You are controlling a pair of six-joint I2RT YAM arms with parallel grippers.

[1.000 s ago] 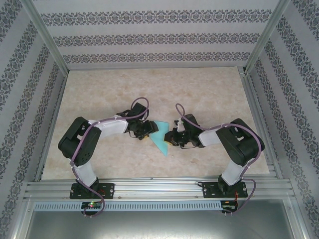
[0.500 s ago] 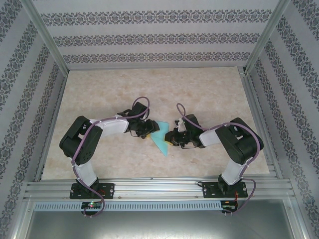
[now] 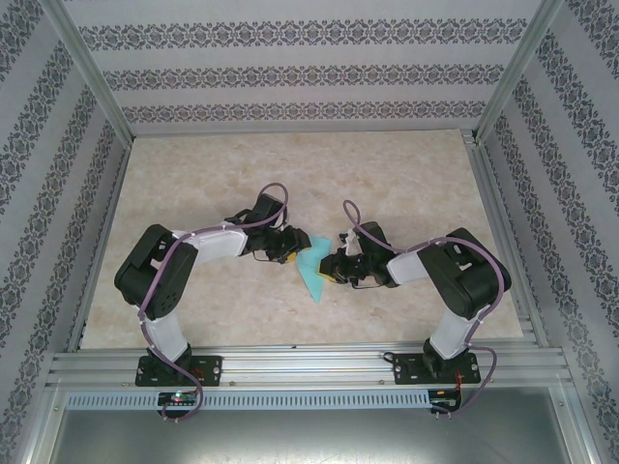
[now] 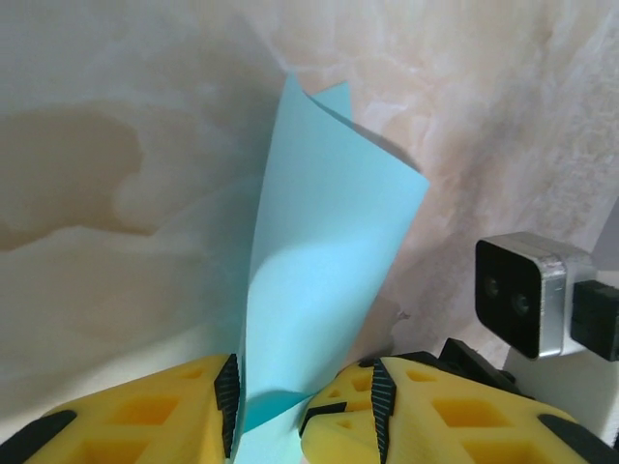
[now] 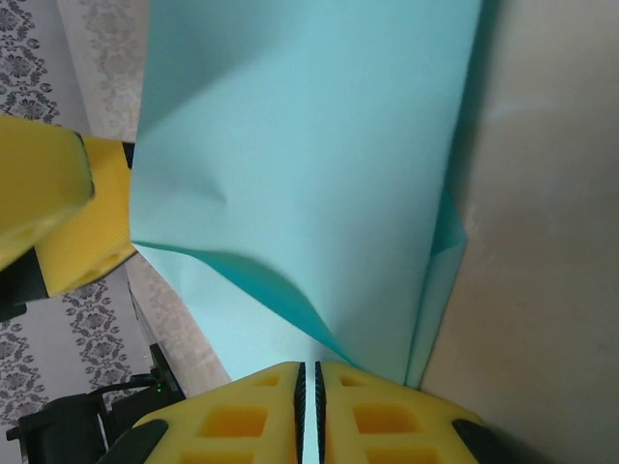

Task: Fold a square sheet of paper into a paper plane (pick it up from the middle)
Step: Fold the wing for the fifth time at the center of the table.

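Both arms are bent at the elbow and reach inward, with the wrists low and the grippers facing each other, near but apart.

Left arm: the forearm runs rightward. The left gripper has its jaws partly apart, with the sheet of paper passing through the gap.

Right arm: the forearm runs leftward. The right gripper has its jaws pressed together, clamping the sheet's edge.

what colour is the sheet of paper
Plain teal-turquoise, unmarked. The sheet of paper shows best in the right wrist view.
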